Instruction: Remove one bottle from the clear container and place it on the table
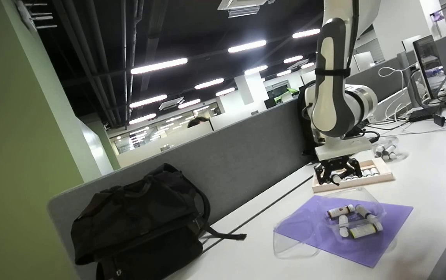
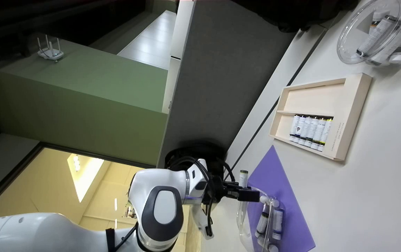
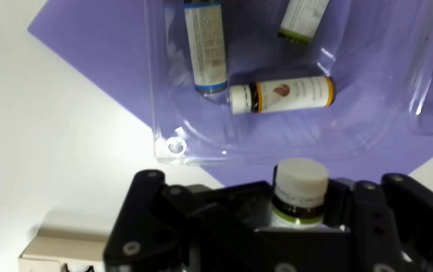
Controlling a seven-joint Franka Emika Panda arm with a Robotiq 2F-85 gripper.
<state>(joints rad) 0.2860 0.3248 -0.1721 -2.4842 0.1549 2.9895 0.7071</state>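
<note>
The clear container (image 1: 326, 203) is a see-through plastic box with its lid folded open, on the purple mat in both exterior views. Several white-labelled bottles lie in it, such as an orange-banded bottle (image 3: 293, 94) and a blue-banded bottle (image 3: 207, 49) in the wrist view. My gripper (image 1: 333, 181) is shut on a white-capped, green-banded bottle (image 3: 301, 183). It holds this bottle in the air, just past the container's edge in the wrist view; its lower part is hidden by the jaws. The table (image 1: 254, 249) is white-grey.
A low wooden box (image 2: 356, 117) with a row of small tubes is beside the purple mat (image 1: 396, 217); its corner shows in the wrist view (image 3: 65, 249). A second clear container (image 1: 388, 149) with bottles stands past it. A grey partition (image 1: 254, 147) and black backpack (image 1: 141, 225) edge the table.
</note>
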